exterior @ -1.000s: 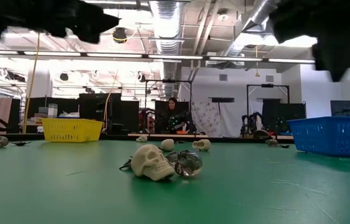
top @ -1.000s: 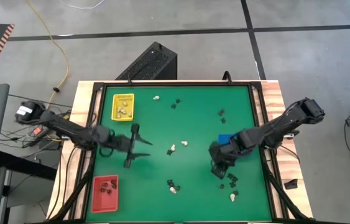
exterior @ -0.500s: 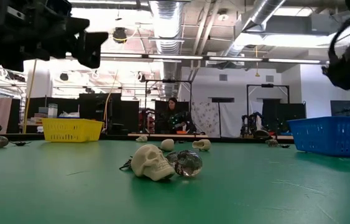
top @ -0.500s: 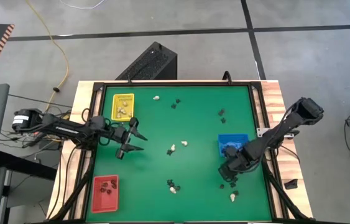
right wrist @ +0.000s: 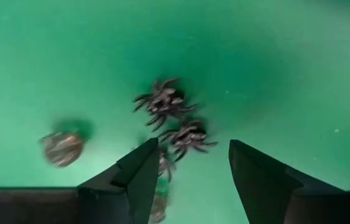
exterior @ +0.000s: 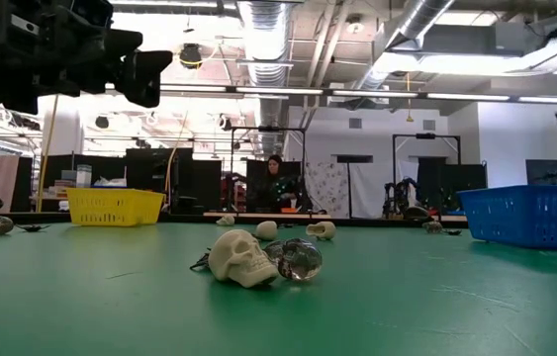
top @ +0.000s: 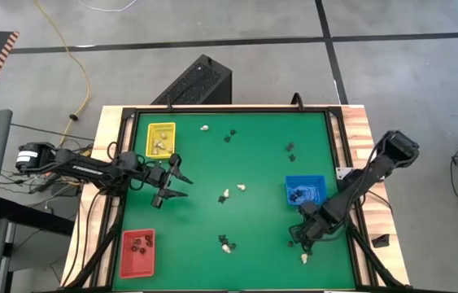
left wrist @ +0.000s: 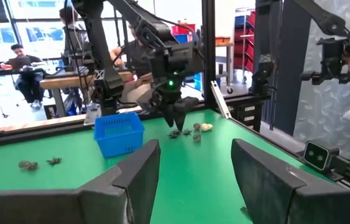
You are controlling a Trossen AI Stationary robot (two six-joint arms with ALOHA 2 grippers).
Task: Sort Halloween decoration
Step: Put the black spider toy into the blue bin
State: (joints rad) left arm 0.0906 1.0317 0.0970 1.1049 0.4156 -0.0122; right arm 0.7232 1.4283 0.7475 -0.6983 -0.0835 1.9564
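The Halloween decoration lies scattered over the green mat: whitish pieces (top: 241,188) and black ones (top: 230,134). Two black spiders (right wrist: 162,102) (right wrist: 187,135) and a roundish piece (right wrist: 61,148) lie just below my right gripper (top: 302,233). It points down at the near right, open, with its fingers (right wrist: 140,174) above the mat. My left gripper (top: 176,184) hovers open at the left, roughly level, holding nothing. In the low view a cream skull (exterior: 241,257) and a clear one (exterior: 300,259) rest on the mat.
A blue tray (top: 304,190) with dark pieces stands just beyond my right gripper. A yellow tray (top: 162,138) is at the far left and a red tray (top: 137,251) at the near left. A black frame (top: 212,108) rims the mat. People sit in the room behind.
My right gripper has left the blue tray, going toward the table's near edge and down to the black spiders, turning as it went. My left gripper shifted a little toward the far edge early on, then kept still.
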